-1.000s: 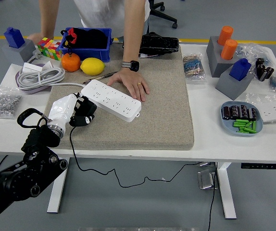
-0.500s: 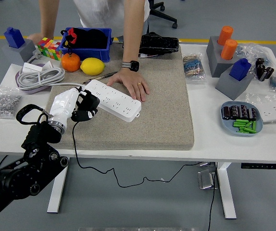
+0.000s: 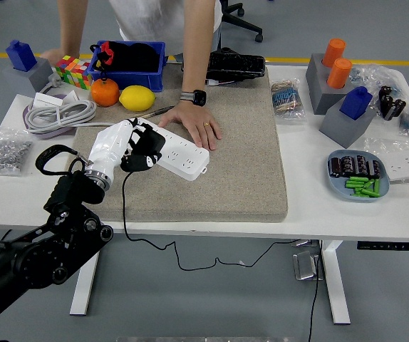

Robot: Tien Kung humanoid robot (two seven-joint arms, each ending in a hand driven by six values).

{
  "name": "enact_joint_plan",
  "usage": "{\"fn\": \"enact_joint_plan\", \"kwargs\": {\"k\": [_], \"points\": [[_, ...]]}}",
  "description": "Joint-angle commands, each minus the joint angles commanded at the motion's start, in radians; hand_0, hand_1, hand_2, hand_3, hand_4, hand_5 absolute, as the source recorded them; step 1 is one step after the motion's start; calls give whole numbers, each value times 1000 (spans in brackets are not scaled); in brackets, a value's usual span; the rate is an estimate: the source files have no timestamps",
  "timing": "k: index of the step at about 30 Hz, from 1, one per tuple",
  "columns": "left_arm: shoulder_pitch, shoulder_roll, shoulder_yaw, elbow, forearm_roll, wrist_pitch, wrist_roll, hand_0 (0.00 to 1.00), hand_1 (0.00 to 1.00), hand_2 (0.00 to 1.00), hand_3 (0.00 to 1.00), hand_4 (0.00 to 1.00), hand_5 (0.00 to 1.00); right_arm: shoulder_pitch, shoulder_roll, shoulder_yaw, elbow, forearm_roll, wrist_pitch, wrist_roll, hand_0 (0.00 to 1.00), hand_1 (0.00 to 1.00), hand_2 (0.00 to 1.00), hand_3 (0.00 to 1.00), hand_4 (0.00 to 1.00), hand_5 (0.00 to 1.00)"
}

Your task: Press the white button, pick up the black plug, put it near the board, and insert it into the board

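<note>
Head view, left hand: the left hand (image 3: 132, 146) is brought in from the lower left over the grey mat (image 3: 233, 178), its white-shelled fingers closed around the black plug (image 3: 145, 154)
Head view, plug: the black plug is held just above the near-left end of the white board (image 3: 172, 148), apparently touching or almost touching its top face; whether the pins are seated cannot be told
Head view, cable: the plug's black cable (image 3: 137, 228) is left hanging off the table's near edge, so slack is kept for the insertion
Head view, board: the white board is laid slantwise on the mat, and its far-right part is pressed down by a person's hand (image 3: 196, 122), judged to be there so that it is kept from sliding under the push
Head view, white button: it cannot be made out on the board
Head view, stage: the insertion is judged to be in hand, with alignment over a socket wanted
Head view, right hand: not seen
Head view, risk: pins may be set between sockets, since the hand covers them
</note>
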Motion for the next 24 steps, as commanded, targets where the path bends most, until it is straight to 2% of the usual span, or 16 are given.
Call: {"fn": "enact_joint_plan", "kwargs": {"k": [13,24], "points": [[-88,-50,62,102,11,-11,19,286,312,360,565,644,2,1,-2,-4,-1,3,1,-1,684,596,588,574,633,330],[-126,-60,99,177,28,-13,24,286,312,360,565,646,2,3,-5,-13,0,4,1,-1,684,596,587,573,633,327]]}}
